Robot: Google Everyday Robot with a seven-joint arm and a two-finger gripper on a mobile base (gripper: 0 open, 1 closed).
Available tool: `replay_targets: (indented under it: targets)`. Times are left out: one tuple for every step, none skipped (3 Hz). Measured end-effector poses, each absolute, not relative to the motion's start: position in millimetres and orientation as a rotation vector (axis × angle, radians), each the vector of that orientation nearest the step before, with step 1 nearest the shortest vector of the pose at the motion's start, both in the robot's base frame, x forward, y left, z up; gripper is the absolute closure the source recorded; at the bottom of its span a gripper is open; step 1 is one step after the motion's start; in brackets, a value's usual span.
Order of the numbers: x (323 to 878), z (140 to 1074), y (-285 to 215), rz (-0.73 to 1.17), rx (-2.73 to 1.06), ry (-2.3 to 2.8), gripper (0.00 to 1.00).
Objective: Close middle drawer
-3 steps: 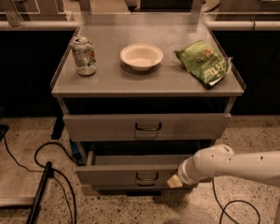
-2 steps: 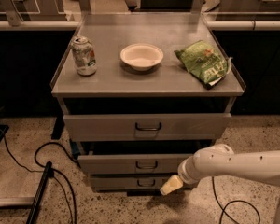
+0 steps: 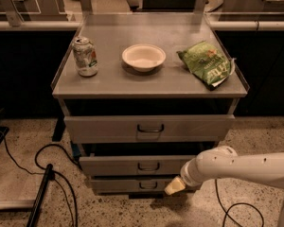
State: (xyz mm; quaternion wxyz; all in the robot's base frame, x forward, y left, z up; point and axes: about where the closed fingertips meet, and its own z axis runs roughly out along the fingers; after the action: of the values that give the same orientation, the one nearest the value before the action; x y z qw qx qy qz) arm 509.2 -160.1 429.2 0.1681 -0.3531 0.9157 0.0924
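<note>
One second on, the shallow grey metal middle drawer (image 3: 113, 166) has slid almost shut, the cream-tipped gripper (image 3: 174, 187) at its five o'clock, apart or together I cannot tell.

My gripper (image 3: 174, 187) sits low at the cabinet's front right corner. My arm (image 3: 236, 167), cut off by the right edge, covers the right ends of the middle drawer (image 3: 132, 166) and the lowest drawer (image 3: 128, 185). The middle drawer's inside is out of sight under the top drawer (image 3: 149, 128). Print on the can (image 3: 85, 56) and the green bag (image 3: 207, 64): can't read either. The black cable (image 3: 52, 193) is cut off at the bottom edge.
</note>
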Motion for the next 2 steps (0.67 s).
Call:
replay_targets:
  targets:
    - [509.2,429.2,-160.1,0.263,-1.004,2.604,0.41]
    - [516.4,429.4,-161.5,0.232,-0.993,2.602,0.64]
